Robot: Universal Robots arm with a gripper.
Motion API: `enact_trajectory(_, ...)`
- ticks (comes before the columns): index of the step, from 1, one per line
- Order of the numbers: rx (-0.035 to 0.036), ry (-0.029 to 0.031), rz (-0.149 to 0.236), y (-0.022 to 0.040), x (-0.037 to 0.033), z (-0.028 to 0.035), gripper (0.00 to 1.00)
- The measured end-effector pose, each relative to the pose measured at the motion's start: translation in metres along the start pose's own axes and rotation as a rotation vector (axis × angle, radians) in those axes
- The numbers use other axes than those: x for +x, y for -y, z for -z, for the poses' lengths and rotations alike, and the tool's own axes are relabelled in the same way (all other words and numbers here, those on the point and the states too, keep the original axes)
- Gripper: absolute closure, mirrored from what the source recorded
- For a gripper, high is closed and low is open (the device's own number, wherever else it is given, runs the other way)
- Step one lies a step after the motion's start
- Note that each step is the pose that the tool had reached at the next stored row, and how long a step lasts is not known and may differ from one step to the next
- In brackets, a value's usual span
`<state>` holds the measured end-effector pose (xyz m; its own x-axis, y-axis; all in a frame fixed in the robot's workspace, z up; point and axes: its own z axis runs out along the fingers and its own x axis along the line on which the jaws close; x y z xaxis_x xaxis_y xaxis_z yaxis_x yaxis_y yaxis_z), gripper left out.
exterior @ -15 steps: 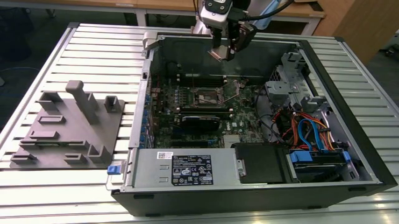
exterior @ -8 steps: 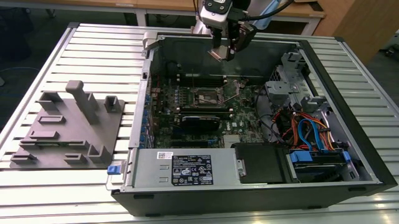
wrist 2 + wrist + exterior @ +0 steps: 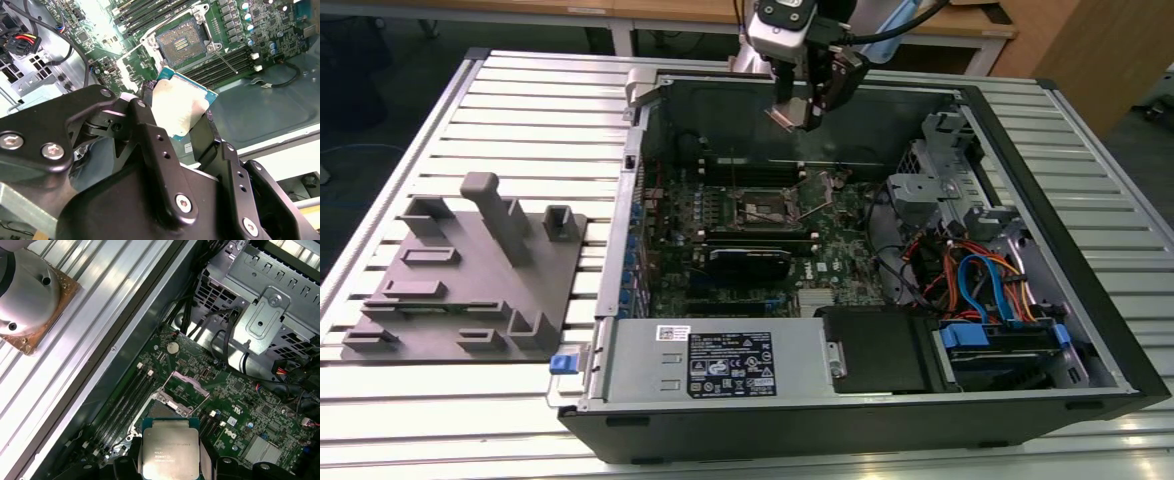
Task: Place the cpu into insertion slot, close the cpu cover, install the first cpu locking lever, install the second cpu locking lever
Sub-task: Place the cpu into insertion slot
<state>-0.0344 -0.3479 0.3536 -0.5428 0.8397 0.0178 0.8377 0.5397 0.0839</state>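
Observation:
My gripper (image 3: 795, 112) hangs above the back wall of the open computer case, shut on the cpu (image 3: 786, 117). In both wrist views the cpu (image 3: 177, 107) (image 3: 168, 447) sits largely face-on between the black fingers (image 3: 145, 117), its silver-grey top showing. The insertion slot (image 3: 767, 208) (image 3: 180, 45) lies well below on the green motherboard, bare, and partly behind the chip in the first wrist view. The cpu cover (image 3: 172, 404) stands swung open beside it. Two thin locking levers (image 3: 227, 62) (image 3: 131, 48) stick out, unlatched.
The case (image 3: 1067, 200) rests on a slatted metal table (image 3: 454, 120). A grey fixture plate (image 3: 467, 280) with pegs lies at the exterior view's left. Memory slots (image 3: 220, 65), a drive cage (image 3: 270, 315), coloured cables (image 3: 974, 280) and a power supply (image 3: 720, 360) crowd the socket's surroundings.

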Motion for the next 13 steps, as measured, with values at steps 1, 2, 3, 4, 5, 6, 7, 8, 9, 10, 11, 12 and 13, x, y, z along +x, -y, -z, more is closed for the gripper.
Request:
enact_trajectory(1,0.0,0.0002,-0.001,0.0,0.0,0.0,0.46)
enact_trajectory(2,0.0,0.0003,-0.003,0.0,0.0,-0.0001,0.46)
enact_trajectory(3,0.0,0.0004,-0.004,0.0,0.0,-0.0002,0.46)
enact_trajectory(4,-0.0001,0.0006,-0.007,0.0,0.0,-0.0002,0.46)
enact_trajectory(5,-0.0002,0.001,-0.011,0.0,0.0,-0.0003,0.46)
enact_trajectory(6,-0.0003,0.0013,-0.016,0.0001,0.0,-0.0004,0.46)
enact_trajectory(7,-0.0004,0.0017,-0.021,0.0001,0.0,-0.0005,0.46)
enact_trajectory(8,-0.0005,0.0022,-0.027,0.0001,0.0,-0.0006,0.46)
enact_trajectory(9,-0.0007,0.0026,-0.032,0.0001,0.0,-0.0007,0.46)
enact_trajectory(10,-0.0007,0.0031,-0.037,0.0001,0.0,-0.0009,0.46)
enact_trajectory(11,-0.0008,0.0037,-0.044,0.0001,0.0,-0.0011,0.46)
enact_trajectory(12,-0.0009,0.0044,-0.051,0.0001,0.0,-0.0013,0.46)
enact_trajectory(13,-0.001,0.005,-0.059,0.0001,0.0,-0.0015,0.46)
